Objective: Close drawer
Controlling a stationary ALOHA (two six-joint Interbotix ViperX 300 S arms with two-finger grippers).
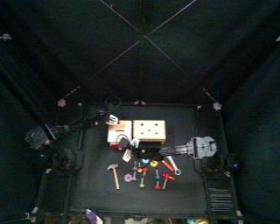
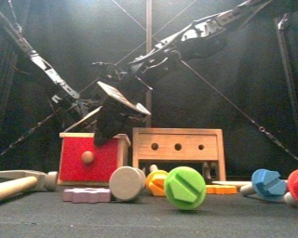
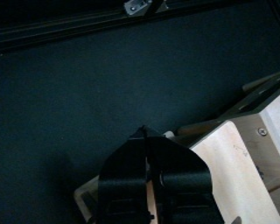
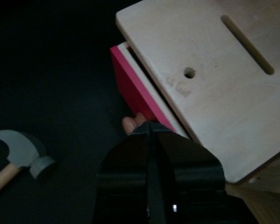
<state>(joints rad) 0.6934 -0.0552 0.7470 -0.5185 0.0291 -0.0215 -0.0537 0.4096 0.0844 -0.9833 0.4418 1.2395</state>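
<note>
The drawer (image 1: 116,132) is the narrow pale wood piece left of the wider tan box (image 1: 150,129). From the front it shows a red face (image 2: 90,156) with a small knob. My left gripper (image 1: 108,122) hangs just behind and above it (image 2: 112,123), jaws shut and empty. In the left wrist view its tip (image 3: 143,133) stands beside the drawer's pale wood (image 3: 233,166). My right gripper (image 1: 178,147) rests shut just in front of the drawer. In the right wrist view its tip (image 4: 149,128) points at the box top (image 4: 213,79) and a red panel (image 4: 140,80).
A toy hammer (image 1: 113,170) lies at the front left (image 2: 10,190) and appears in the right wrist view (image 4: 18,154). Several plastic screws and gears are scattered in front of the boxes: a green screw (image 2: 185,187), a blue one (image 2: 268,182), a purple gear (image 2: 87,194).
</note>
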